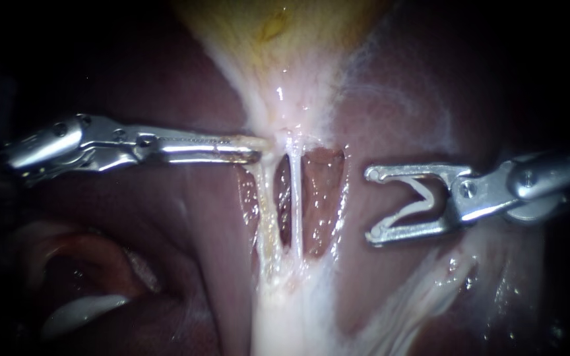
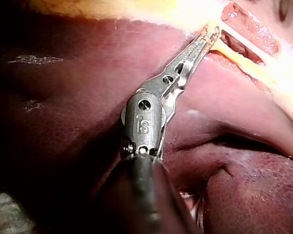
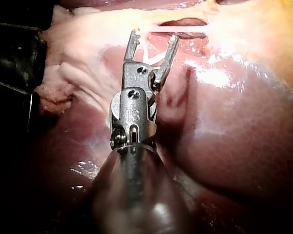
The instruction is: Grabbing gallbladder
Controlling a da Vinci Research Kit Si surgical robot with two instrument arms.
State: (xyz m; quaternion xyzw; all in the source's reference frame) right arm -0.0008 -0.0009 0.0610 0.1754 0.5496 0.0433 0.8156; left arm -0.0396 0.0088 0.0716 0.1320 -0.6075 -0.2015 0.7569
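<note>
The yellowish gallbladder (image 1: 275,33) narrows to a pale neck (image 1: 285,125). Two thin tubes, one left (image 1: 265,211) and one right (image 1: 296,211), run down from it over the liver (image 1: 166,217). My left instrument (image 1: 257,149) comes in from the left, its long jaws shut on pale tissue at the neck. In the left wrist view its tips (image 2: 212,34) bite the same pale edge. My right instrument (image 1: 372,204) stands right of the tubes, apart from them. Its jaws are spread wide and hold a white clip (image 1: 420,196). The right wrist view shows this instrument (image 3: 154,35) and the clip (image 3: 151,59).
Pale glistening tissue (image 1: 285,316) fans out below the tubes. A dark fold with a whitish patch (image 1: 80,310) lies at the lower left. Liver (image 3: 234,136) surrounds my right instrument's shaft, and a dark object (image 3: 14,58) stands beside it.
</note>
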